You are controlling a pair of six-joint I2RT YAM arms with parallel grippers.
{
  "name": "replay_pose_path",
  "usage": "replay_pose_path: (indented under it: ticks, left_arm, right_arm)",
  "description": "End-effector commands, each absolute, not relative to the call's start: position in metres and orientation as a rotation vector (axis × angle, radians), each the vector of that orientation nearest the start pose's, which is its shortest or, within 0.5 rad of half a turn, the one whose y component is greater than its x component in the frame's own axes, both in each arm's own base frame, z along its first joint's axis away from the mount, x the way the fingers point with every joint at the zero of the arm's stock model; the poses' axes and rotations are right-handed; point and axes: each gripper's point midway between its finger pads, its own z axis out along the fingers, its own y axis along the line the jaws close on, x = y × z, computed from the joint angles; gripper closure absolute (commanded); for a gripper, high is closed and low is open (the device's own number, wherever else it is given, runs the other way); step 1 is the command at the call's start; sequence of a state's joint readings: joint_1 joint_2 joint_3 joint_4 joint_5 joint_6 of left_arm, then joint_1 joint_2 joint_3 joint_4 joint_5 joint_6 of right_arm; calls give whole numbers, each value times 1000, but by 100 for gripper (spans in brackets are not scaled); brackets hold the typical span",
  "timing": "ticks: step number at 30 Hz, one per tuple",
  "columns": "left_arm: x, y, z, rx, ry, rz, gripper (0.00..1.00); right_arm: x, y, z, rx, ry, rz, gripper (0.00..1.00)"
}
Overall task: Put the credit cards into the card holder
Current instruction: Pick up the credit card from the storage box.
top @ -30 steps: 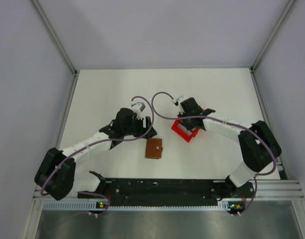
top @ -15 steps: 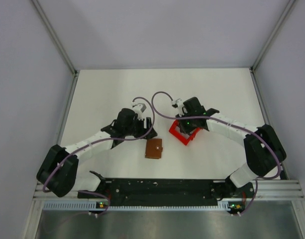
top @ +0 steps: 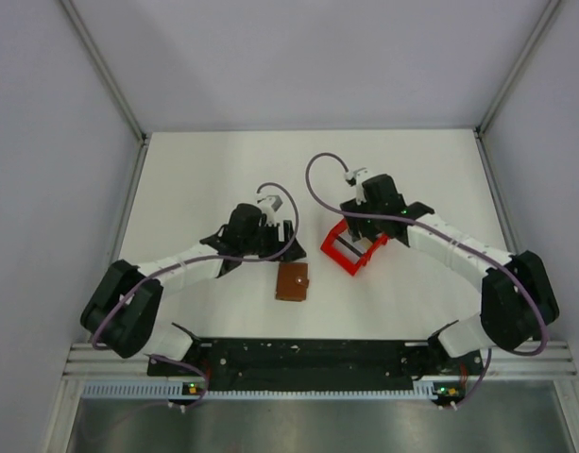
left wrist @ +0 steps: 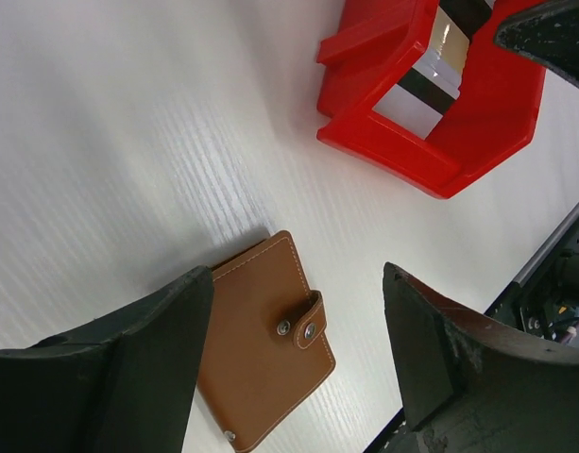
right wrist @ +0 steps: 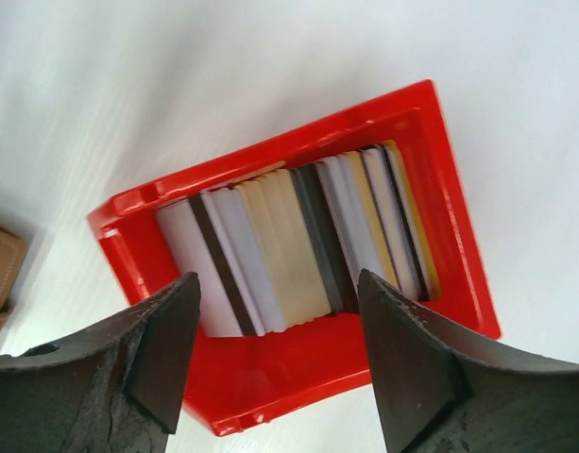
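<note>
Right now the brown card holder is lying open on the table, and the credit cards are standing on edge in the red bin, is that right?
Not quite. The card holder is closed, with its tab unsnapped, not open. The left wrist view shows this. The rest holds: the credit cards stand on edge in the red bin.

The white table [top: 195, 170] bears two things directly — a brown card holder [top: 292, 281], lying flat and closed with its tab unsnapped, and a red bin [top: 338, 259] farther back to the right, near it but apart.
</note>
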State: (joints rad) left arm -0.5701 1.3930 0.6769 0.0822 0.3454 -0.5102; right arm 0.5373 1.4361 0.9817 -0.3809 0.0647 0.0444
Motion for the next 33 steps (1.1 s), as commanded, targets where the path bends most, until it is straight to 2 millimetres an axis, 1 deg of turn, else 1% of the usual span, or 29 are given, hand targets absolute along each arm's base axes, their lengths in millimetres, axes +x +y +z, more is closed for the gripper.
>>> replay_pose_path:
  ticks: [1, 7, 10, 13, 16, 17, 20, 21, 25, 27, 29, 33]
  left_arm:
    - [276, -291, 111, 264, 2263, -1085, 23]
    - [267, -323, 108, 275, 2281, -1217, 23]
    - [265, -332, 99, 255, 2304, -1245, 23]
    - [264, -341, 93, 238, 2316, -1288, 23]
    - [265, -347, 86, 227, 2325, -1312, 24]
    - [265, -349, 86, 228, 2317, -1331, 24]
    - [268, -356, 79, 222, 2318, -1359, 26]
    - [269, -358, 77, 220, 2319, -1364, 26]
    - [274, -363, 74, 224, 2311, -1370, 30]
    - [278, -364, 73, 215, 2305, -1368, 33]
    - [280, -366, 73, 214, 2302, -1370, 40]
    - [285, -367, 73, 202, 2296, -1360, 55]
  right_arm:
    - [348, 165, 120, -498, 2304, 96, 31]
    - [358, 151, 99, -475, 2357, 79, 30]
    - [360, 148, 94, -470, 2365, 50, 30]
    - [359, 147, 84, -466, 2391, 42, 29]
    - [351, 155, 71, -473, 2437, 105, 29]
    - [349, 154, 66, -465, 2451, 111, 29]
    - [335, 162, 56, -492, 2485, 193, 30]
    - [330, 167, 54, -503, 2494, 239, 32]
    - [315, 183, 61, -529, 2480, 398, 35]
    - [308, 193, 68, -557, 2464, 486, 41]
    - [303, 201, 74, -579, 2453, 551, 43]
    - [287, 210, 73, -631, 2482, 658, 45]
